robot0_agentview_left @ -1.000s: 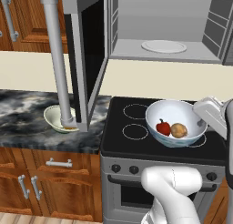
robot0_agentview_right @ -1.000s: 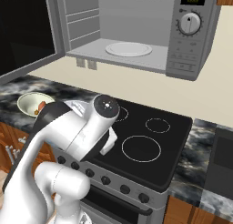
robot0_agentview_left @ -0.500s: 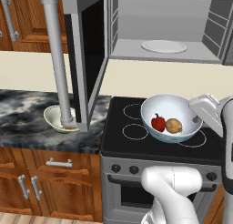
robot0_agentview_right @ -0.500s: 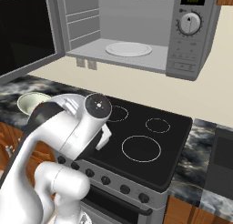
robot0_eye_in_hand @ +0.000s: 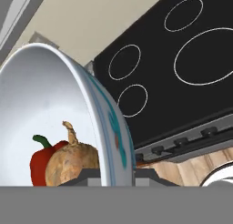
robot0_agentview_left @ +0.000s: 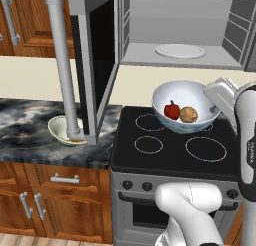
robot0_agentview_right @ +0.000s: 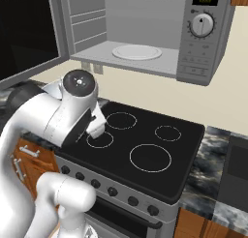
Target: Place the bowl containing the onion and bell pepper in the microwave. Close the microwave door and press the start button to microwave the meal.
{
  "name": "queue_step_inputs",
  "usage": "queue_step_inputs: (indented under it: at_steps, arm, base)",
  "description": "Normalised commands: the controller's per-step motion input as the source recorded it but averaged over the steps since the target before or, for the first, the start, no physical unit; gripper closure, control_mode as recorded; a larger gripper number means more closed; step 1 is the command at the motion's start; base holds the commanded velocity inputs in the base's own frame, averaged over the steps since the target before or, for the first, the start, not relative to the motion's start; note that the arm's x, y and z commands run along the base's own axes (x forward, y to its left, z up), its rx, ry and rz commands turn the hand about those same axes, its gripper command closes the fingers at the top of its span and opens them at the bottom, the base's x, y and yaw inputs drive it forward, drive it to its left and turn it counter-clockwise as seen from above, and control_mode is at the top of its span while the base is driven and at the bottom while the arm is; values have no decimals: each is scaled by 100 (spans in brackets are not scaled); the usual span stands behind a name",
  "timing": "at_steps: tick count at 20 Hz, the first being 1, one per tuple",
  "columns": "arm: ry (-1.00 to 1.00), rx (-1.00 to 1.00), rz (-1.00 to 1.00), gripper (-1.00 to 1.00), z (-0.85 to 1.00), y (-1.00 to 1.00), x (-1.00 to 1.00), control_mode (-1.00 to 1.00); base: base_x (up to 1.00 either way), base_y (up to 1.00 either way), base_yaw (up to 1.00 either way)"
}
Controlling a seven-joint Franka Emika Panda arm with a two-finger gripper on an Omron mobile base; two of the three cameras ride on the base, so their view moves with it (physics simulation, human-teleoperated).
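Note:
The light blue bowl (robot0_agentview_left: pixel 184 104) hangs tilted above the stove's back burners, just below the open microwave (robot0_agentview_left: pixel 180 35). Inside it lie the red bell pepper (robot0_agentview_left: pixel 171 110) and the yellow-brown onion (robot0_agentview_left: pixel 188 114), side by side. My gripper (robot0_agentview_left: pixel 214 106) is shut on the bowl's right rim. In the hand view the bowl (robot0_eye_in_hand: pixel 54 104) stands on edge, its rim pinched by my gripper (robot0_eye_in_hand: pixel 119 175), with the onion (robot0_eye_in_hand: pixel 73 161) and pepper (robot0_eye_in_hand: pixel 40 163) at its lowest part. The microwave door (robot0_agentview_left: pixel 97 65) is swung wide open to the left, its silver bar handle (robot0_agentview_left: pixel 62 65) facing out.
A white glass turntable (robot0_agentview_left: pixel 180 51) lies in the cavity. The black stove (robot0_agentview_left: pixel 175 145) sits under the bowl. A pale cream-green bowl (robot0_agentview_left: pixel 62 130) rests on the marble counter (robot0_agentview_left: pixel 25 130) behind the door handle. The microwave's dial (robot0_agentview_right: pixel 201 25) is on its right panel.
The bowl has risen from just over the stove toward the microwave opening and drifted slightly left, with the gripper still holding its rim. The pepper and onion stayed inside.

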Motion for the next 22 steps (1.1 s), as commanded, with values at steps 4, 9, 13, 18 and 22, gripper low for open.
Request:
queue_step_inputs:
  at_steps: [4,9,13,18,22]
  arm:
    - [-18,0,-29,100,42,0,6,-100]
    - [-22,2,-23,100,41,0,0,-100]
    - [-9,8,-18,100,61,0,0,-100]
    - [1,11,-17,100,46,-8,18,-100]
    - [4,9,-5,100,19,-14,35,-100]
  base:
    - [0,0,0]
    - [0,0,0]
    - [0,0,0]
    - [0,0,0]
    - [0,0,0]
